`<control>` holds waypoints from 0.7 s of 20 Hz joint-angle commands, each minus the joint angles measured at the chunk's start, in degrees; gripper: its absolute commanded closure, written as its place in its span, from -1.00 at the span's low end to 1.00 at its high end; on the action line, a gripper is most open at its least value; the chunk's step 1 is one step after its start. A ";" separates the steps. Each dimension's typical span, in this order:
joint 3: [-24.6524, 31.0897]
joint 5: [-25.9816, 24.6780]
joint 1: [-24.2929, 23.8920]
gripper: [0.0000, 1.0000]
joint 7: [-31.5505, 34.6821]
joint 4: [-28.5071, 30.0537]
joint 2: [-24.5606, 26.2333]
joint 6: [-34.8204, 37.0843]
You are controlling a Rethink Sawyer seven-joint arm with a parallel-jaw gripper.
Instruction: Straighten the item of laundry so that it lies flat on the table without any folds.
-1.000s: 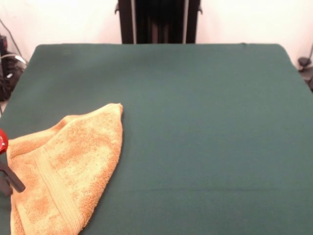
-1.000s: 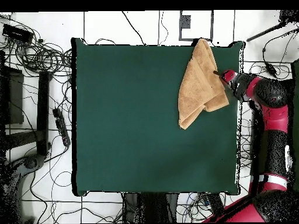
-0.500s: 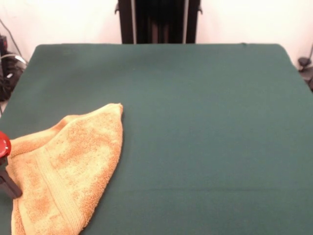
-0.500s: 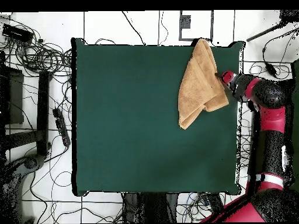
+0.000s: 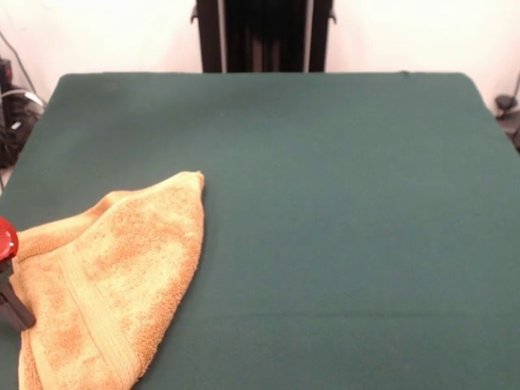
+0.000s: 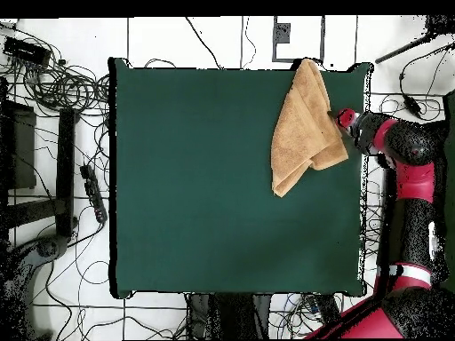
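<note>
I see the folded orange-yellow terry towel (image 6: 304,131) at the dark green felt table's (image 6: 204,195) one-o'clock corner overhead; my gripper (image 6: 340,116) touches its three-o'clock edge, whether open or closed I cannot tell.

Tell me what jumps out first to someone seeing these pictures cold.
The orange-yellow towel, folded over itself into a rough wedge, lies at one corner of the dark green table, one tip reaching the table's edge. The red and black arm comes in from that side, its gripper at the towel's edge. Tangled cables lie on the floor around the table.
</note>
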 commanded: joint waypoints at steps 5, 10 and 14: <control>-2.09 2.97 5.77 1.00 -1.80 1.32 2.76 10.61; -1.43 5.62 6.37 1.00 2.29 1.95 2.92 10.74; -1.74 6.95 7.58 1.00 4.87 2.32 2.83 8.75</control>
